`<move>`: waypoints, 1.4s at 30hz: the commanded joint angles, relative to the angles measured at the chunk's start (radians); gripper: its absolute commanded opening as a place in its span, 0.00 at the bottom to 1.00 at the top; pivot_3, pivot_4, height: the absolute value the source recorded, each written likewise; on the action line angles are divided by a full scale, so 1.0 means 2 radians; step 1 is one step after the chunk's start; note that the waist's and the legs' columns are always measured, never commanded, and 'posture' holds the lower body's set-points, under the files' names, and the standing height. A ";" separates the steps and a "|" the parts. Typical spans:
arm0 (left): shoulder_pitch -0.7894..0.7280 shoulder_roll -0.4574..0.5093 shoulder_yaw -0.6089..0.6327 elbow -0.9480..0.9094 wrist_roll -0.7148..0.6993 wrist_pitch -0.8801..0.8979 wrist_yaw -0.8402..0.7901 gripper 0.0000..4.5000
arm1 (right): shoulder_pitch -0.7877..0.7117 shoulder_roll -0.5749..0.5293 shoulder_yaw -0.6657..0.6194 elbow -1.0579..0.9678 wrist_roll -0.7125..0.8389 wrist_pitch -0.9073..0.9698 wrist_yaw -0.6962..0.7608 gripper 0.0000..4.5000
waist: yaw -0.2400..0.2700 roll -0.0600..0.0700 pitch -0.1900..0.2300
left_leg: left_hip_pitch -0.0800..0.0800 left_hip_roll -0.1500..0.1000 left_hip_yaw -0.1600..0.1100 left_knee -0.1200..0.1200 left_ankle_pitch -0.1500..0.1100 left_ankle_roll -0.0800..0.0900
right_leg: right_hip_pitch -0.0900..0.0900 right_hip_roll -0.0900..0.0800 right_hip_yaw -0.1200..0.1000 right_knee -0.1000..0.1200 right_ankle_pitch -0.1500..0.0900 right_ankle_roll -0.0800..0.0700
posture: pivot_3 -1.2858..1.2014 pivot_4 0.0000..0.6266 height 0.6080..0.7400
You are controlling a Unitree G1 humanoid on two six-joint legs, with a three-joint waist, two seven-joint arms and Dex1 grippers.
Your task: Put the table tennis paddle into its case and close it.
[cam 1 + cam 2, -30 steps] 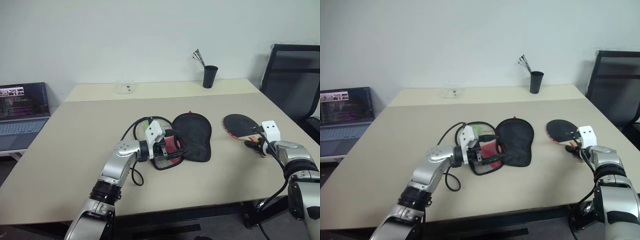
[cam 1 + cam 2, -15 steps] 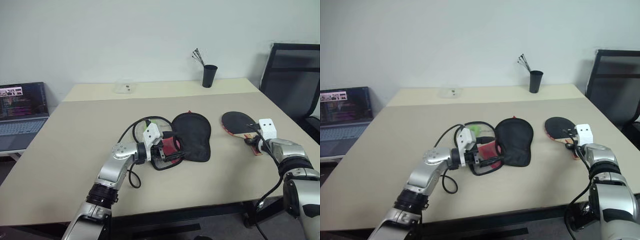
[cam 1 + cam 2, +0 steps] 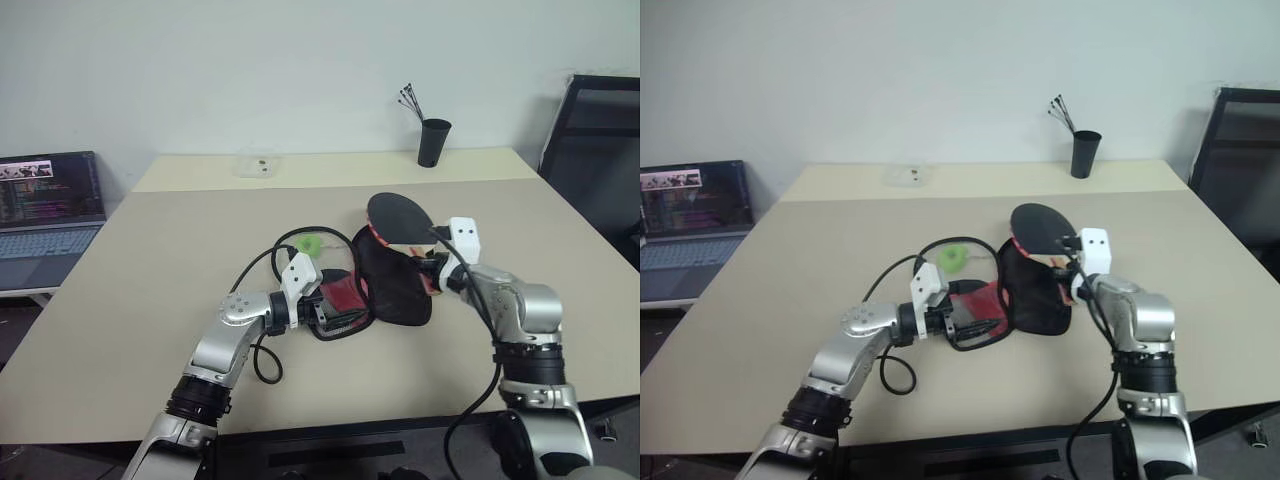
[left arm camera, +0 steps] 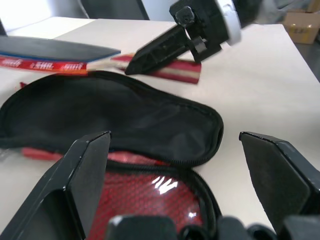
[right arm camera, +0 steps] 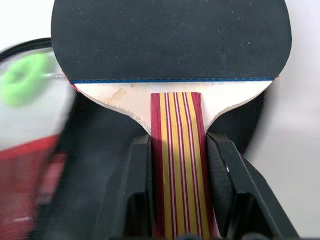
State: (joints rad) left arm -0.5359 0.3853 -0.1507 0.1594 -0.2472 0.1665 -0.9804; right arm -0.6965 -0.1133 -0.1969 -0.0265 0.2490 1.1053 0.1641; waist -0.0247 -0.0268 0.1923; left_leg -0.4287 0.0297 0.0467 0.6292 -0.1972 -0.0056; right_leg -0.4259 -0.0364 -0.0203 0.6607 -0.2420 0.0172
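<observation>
The table tennis paddle [image 3: 398, 214] hangs tilted just above the table. My right gripper [image 3: 432, 268] is shut on its striped wooden handle [image 5: 179, 150], with the black blade [image 5: 170, 40] pointing away from me. Below it the case [image 3: 394, 282] lies unzipped on the table, black flap [image 4: 125, 117] spread open and red mesh half [image 4: 150, 195] towards my left gripper [image 3: 325, 306]. That gripper is open, its fingers [image 4: 85, 170] standing wide on either side of the red mesh half. The paddle's handle and the right gripper [image 4: 150, 52] hover over the flap's right edge.
A green ring [image 3: 308, 245] lies inside the case's mesh half, and a black cable [image 3: 268, 262] just left of the case. A black pen cup [image 3: 433, 143] and a clear small box [image 3: 252, 165] stand at the table's far edge. A laptop [image 3: 45, 215] sits to the left, a black chair [image 3: 600, 140] to the right.
My right gripper has lifted the paddle off the table's right side and carried it left, over the open case. The left gripper has stayed put. The camera view has shifted.
</observation>
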 commanded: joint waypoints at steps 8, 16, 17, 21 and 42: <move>0.002 0.000 0.004 -0.027 -0.004 -0.004 0.007 1.00 | 0.007 0.044 0.007 0.002 -0.013 -0.044 -0.072 0.24 | -0.001 0.000 0.000 | 0.000 0.000 0.000 0.000 0.000 0.000 | 0.000 0.000 0.001 0.000 0.000 0.001 | 0.52 0.24 1.00; 0.006 0.001 0.005 -0.033 -0.004 -0.001 0.009 1.00 | 0.021 0.043 0.023 0.011 -0.021 -0.050 -0.081 0.24 | -0.002 0.000 0.000 | 0.000 0.000 0.001 0.000 0.000 0.000 | 0.000 0.001 0.001 0.000 0.000 0.001 | 0.52 0.24 1.00; 0.006 0.001 0.006 -0.033 -0.004 -0.001 0.009 1.00 | 0.023 0.044 0.025 0.010 -0.023 -0.049 -0.082 0.24 | -0.002 0.000 0.000 | 0.000 0.000 0.001 0.000 0.000 0.000 | 0.000 0.001 0.001 0.000 0.000 0.001 | 0.52 0.24 1.00; 0.008 0.001 0.006 -0.029 -0.004 -0.004 0.008 1.00 | 0.028 0.047 0.032 0.010 -0.025 -0.048 -0.087 0.24 | -0.002 0.000 0.000 | 0.000 0.000 0.000 0.000 0.000 0.000 | 0.000 0.001 0.001 0.000 0.000 0.001 | 0.52 0.24 1.00; 0.051 0.076 0.077 -0.032 -0.014 0.012 0.024 1.00 | 0.066 -0.023 0.086 -0.211 0.075 0.021 0.043 1.00 | -0.003 0.000 0.000 | 0.000 0.001 0.000 0.000 0.000 0.000 | 0.000 0.001 0.000 0.000 0.000 0.001 | 0.52 0.24 1.00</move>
State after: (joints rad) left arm -0.4367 0.5112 -0.0349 0.1165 -0.2680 0.1964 -0.9373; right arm -0.5660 -0.1272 -0.0314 -0.3688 0.3447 1.1197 0.1907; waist -0.0312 -0.0271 0.1922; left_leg -0.4281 0.0321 0.0464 0.6302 -0.1970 -0.0053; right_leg -0.4260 -0.0342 -0.0202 0.6613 -0.2413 0.0184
